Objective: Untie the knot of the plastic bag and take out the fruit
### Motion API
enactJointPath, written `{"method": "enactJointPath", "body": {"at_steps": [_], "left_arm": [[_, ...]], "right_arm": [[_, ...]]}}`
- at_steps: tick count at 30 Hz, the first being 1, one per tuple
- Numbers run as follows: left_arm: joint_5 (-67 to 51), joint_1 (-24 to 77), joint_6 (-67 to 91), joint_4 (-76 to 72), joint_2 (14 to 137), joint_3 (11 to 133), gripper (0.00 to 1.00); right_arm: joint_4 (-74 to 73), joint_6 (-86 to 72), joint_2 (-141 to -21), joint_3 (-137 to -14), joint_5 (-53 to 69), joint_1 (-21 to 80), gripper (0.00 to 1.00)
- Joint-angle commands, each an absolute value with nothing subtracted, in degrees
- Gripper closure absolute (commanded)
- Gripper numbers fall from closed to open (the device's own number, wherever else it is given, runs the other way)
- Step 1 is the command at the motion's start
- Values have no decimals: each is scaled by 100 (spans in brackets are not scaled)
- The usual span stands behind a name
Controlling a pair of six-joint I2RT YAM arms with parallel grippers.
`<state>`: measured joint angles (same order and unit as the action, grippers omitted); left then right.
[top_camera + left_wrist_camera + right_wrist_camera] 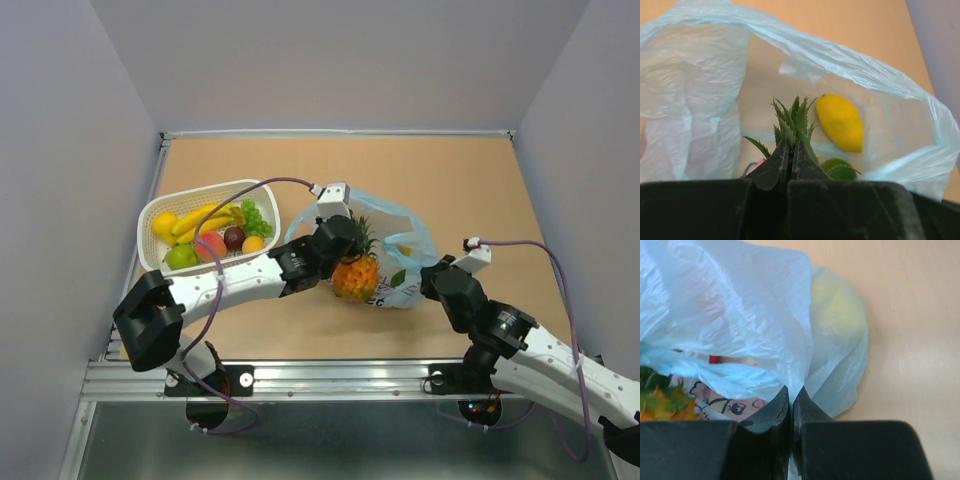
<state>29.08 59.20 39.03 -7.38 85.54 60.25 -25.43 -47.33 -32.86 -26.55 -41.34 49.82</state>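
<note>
Gaping at the mouth, a thin translucent light-blue plastic bag (415,245) lies right of centre on the tan tabletop (480,180). An orange pineapple (356,275) with a spiky green crown stands at its opening, and a smooth yellow oval fruit (840,122) and a round green fruit (840,170) rest inside. The left gripper (790,145) is pinched tight on the crown's leaves, and the right gripper (791,390) is clamped on a fold of the bag's film at its near right side.

Grippers at the plastic bag (418,250)
Pineapple (356,277) at the jaws of the left gripper (352,240) — bag's edge at the right gripper (428,273).
</note>
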Motion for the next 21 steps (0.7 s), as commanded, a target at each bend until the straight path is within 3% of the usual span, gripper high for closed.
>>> {"method": "enactJointPath", "body": {"at_steps": [1, 6, 9, 15, 21], "left_arm": [[2629, 5915, 3086, -387, 7867, 5758, 100], [1996, 5924, 2488, -98, 6946, 5563, 100], [2309, 5810, 2426, 261, 6505, 5642, 100], [2690, 4353, 2251, 1291, 6003, 6213, 100], [2883, 2948, 1206, 1433, 6318, 6442, 100]], "right_arm": [[-2557, -4641, -3164, -3015, -4675, 4957, 92], [-2584, -4588, -3252, -3015, -4790, 4957, 92], [-2584, -4614, -3340, -2962, -4702, 4948, 92], [-2584, -4763, -3322, -2830, -4404, 4948, 92], [-2602, -4720, -3121, -2751, -4280, 4948, 92]]}}
